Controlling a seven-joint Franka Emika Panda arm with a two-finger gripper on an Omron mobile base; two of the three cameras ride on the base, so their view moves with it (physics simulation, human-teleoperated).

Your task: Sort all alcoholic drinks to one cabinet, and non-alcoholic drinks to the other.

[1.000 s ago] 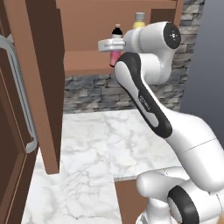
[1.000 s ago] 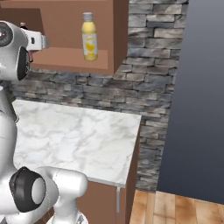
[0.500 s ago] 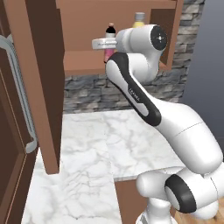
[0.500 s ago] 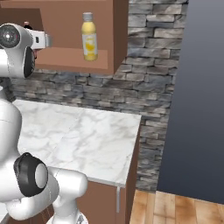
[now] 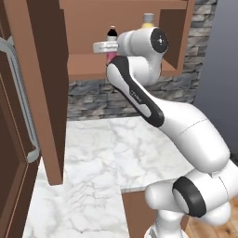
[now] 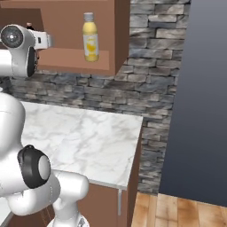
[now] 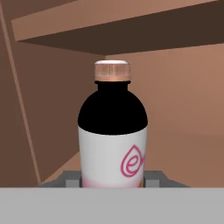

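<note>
**Pink bottle held inside the open cabinet**

The white arm reaches up into an open brown wooden wall cabinet (image 5: 88, 67). Its pincer (image 7: 113, 183) is closed on the sides of a small slim pink bottle (image 7: 113, 135), which stands upright between the two dark finger tips (image 7: 72, 179), one at each side of its base. In the left base view the same bottle shows as a black top and a strip of pink just past the arm's wrist, above the cabinet's shelf; whether it rests on the shelf or hangs just over it cannot be told.

In the hand view the bottle has a dark upper body, a pale ribbed cap, and a white label bearing a pink drop-shaped outline with a curled letter like an "e" inside. No other writing can be read.

A stout yellow juice bottle with a pale grey cap (image 6: 90, 37) stands upright on the same shelf, further right, apart from the pincer. It carries a pale label whose print is too small to read.

Below the cabinet is a white marble desk (image 5: 93, 162) against a grey stone wall (image 6: 150, 66). An open cabinet door (image 5: 14, 153) with a grey handle hangs at the left. A strip of wooden floor (image 6: 177, 210) shows at the lower right.
</note>
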